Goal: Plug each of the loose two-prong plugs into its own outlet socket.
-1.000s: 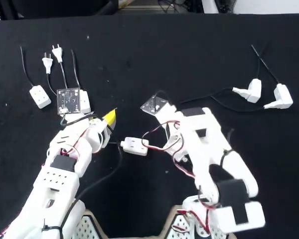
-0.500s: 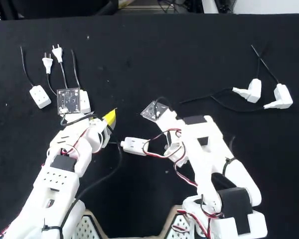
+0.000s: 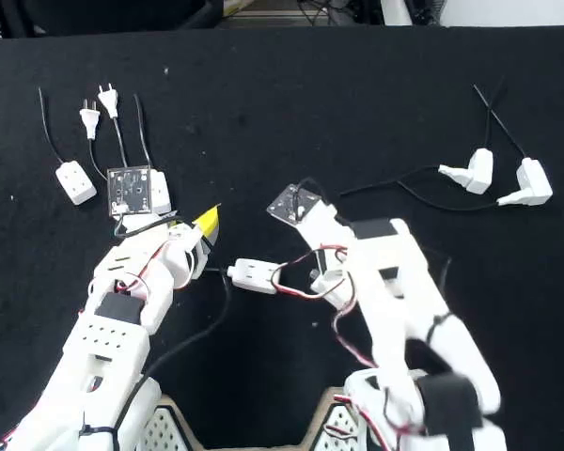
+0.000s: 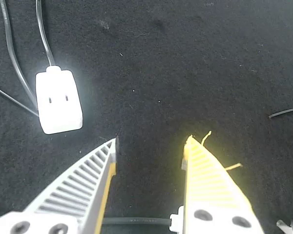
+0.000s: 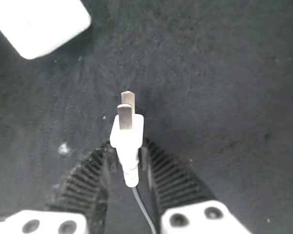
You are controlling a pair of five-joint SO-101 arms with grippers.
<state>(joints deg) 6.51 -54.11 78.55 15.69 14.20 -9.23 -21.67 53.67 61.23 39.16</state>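
Observation:
My right gripper (image 5: pixel 127 145) is shut on a white two-prong plug (image 5: pixel 127 127), whose prongs point away from the wrist just above the black mat. A white outlet socket (image 5: pixel 39 22) lies a short way ahead of it and to one side; in the high view this socket (image 3: pixel 253 274) sits mid-table beside the right arm's wrist. My left gripper (image 4: pixel 149 151) hovers open over bare mat, with another white socket (image 4: pixel 58 102) beside it. Its yellow fingertip (image 3: pixel 208 222) shows in the high view. Two loose straight plugs (image 3: pixel 98 107) lie at the far left.
A third socket (image 3: pixel 75 181) lies at the left. Two white angled plugs (image 3: pixel 472 171) (image 3: pixel 530 183) with thin black cords rest at the far right. Black cords trail across the mat.
The right arm's upper links have swung lower and to the right, while its wrist stayed near the middle socket. The left arm has not moved.

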